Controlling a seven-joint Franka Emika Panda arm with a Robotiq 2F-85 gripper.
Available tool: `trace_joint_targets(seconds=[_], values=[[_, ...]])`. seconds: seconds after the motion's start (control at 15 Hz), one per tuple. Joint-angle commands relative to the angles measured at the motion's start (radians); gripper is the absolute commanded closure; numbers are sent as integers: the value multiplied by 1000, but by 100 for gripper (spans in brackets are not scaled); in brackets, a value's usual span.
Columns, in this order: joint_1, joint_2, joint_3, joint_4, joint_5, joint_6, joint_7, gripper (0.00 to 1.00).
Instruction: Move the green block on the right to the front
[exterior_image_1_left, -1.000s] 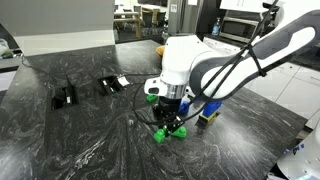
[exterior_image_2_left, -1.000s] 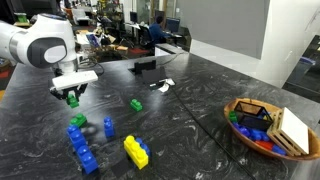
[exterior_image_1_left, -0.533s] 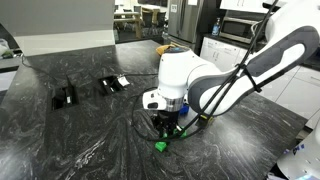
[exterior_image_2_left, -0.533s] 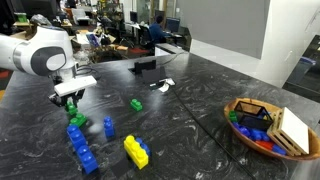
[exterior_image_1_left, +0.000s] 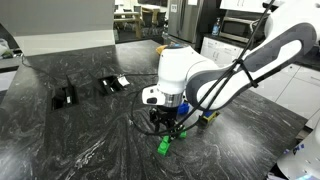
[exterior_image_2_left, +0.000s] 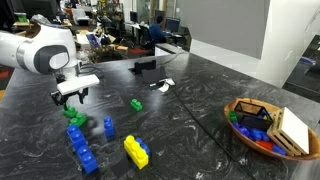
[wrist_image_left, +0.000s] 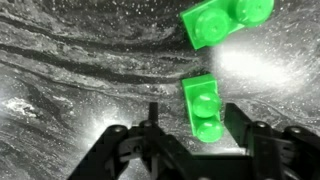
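Observation:
The green block (wrist_image_left: 202, 108) lies on the dark marble table between my gripper's (wrist_image_left: 197, 125) open fingers, close to the right finger and clear of the left one. In both exterior views the gripper (exterior_image_1_left: 166, 134) (exterior_image_2_left: 70, 102) hangs straight over the block (exterior_image_1_left: 163, 147) (exterior_image_2_left: 70, 113). A second green brick (wrist_image_left: 225, 22) (exterior_image_2_left: 79, 121) lies just beyond it.
A row of blue bricks (exterior_image_2_left: 80, 145), a single blue brick (exterior_image_2_left: 108, 127) and a yellow brick (exterior_image_2_left: 133, 150) lie close by. Another green brick (exterior_image_2_left: 136, 104) sits mid-table. A basket (exterior_image_2_left: 240, 106) of toys stands at the far side. Black objects (exterior_image_1_left: 63, 97) (exterior_image_1_left: 110, 85) lie further back.
The gripper came down to the table with the green block shut in its fingers. Its jaws have since opened, and the block now rests on the table.

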Motion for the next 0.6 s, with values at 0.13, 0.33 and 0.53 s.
trace_joint_targets(seconds=[0.13, 0.33, 0.53], values=[[-15, -4, 0, 13, 34, -20, 4, 11], [-15, -4, 1, 14, 36, -22, 6, 6], [-15, -4, 1, 14, 37, -23, 6, 6]])
